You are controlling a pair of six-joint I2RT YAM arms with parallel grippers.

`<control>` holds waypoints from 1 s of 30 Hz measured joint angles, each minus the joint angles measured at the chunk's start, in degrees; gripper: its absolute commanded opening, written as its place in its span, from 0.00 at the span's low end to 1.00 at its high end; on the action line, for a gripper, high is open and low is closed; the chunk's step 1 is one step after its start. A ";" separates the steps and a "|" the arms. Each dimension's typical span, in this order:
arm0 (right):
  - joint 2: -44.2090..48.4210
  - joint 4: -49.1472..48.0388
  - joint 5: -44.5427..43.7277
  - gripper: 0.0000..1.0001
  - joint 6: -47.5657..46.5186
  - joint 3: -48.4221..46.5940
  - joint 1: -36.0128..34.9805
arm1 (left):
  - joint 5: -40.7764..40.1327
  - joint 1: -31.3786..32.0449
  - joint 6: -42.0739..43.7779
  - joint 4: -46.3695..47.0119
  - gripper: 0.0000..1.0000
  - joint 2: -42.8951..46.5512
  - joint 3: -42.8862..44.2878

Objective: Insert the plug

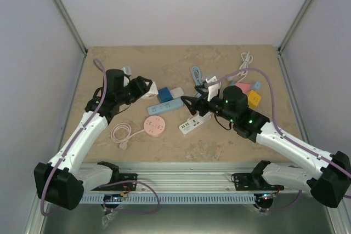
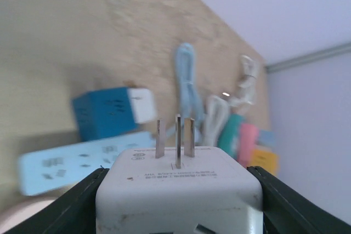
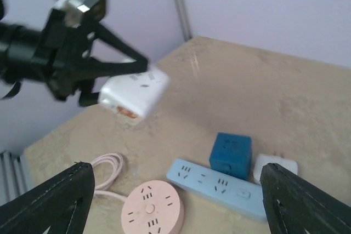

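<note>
White plug (image 2: 178, 182) with 3 prongs (image 2: 177, 138) clenched in left gripper (image 1: 145, 87), 2 blurred blue sockets (image 2: 107, 113) seemingly beyond; right gripper (image 1: 191, 96) released.

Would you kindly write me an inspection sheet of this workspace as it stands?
Surface: beige table.
Job's things: white three-pin adapter held aloft; light blue strip, round pink socket and white strip lying flat.
Clutter: blue cube beside the light blue strip; pink adapter, yellow adapter at far right.
Grippers: left gripper shut on the adapter; right gripper open, empty.
Cables: pink cord coiled; light blue cable and white cable bundled at the back.
Surroundings: plain white walls, metal frame posts.
</note>
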State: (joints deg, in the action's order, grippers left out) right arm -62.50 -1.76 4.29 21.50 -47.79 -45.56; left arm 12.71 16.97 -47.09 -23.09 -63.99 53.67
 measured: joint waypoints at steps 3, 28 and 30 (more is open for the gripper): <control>0.76 -1.73 2.54 0.83 -8.15 0.02 -1.36 | 6.80 0.00 -2.10 1.79 0.54 -0.66 2.23; -9.79 -29.73 -1.81 0.88 -70.86 7.37 -12.83 | 29.22 0.00 -43.04 15.67 0.51 3.19 -7.08; -12.76 -31.34 -2.89 0.86 -73.02 7.37 -12.81 | 28.87 0.00 -43.98 15.63 0.52 3.69 -7.52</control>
State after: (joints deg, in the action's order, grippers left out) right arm -75.26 -33.10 1.41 -51.53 -40.42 -58.37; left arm 41.58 16.97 -91.07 -7.46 -60.29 46.15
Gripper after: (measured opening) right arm 0.885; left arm 0.637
